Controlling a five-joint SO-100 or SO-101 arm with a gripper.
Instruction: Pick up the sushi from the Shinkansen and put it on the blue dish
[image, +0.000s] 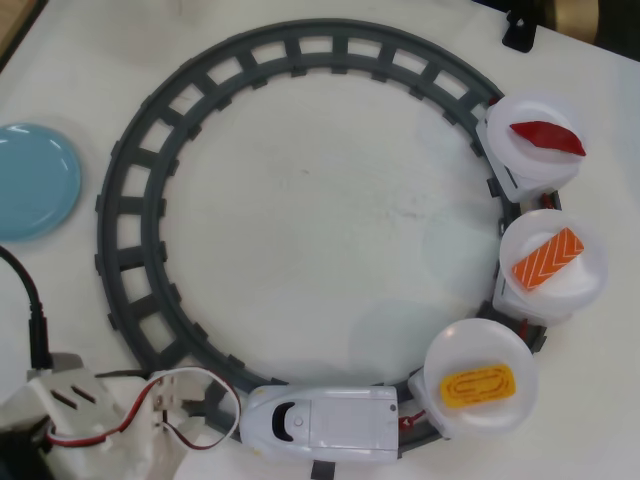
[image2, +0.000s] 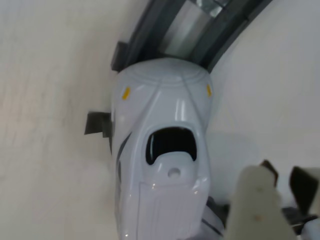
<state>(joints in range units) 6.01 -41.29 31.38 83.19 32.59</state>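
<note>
The white Shinkansen (image: 320, 422) stands on the grey ring track (image: 130, 215) at the bottom of the overhead view, nose to the left. Its first car carries a white plate with the yellow sushi (image: 478, 383). The blue dish (image: 35, 180) lies at the left edge, outside the track. My gripper (image: 185, 408) is at the bottom left, just left of the train's nose, and holds nothing. In the wrist view the train's nose (image2: 162, 150) fills the middle, and two white fingers show at the bottom right. The jaws stand a little open.
Two more white plates ride behind on the right: one with an orange white-striped salmon piece (image: 547, 257), one with a dark red piece (image: 547, 137). Red, black and white wires (image: 130, 415) loop by the arm. A black object (image: 520, 30) sits at the top right.
</note>
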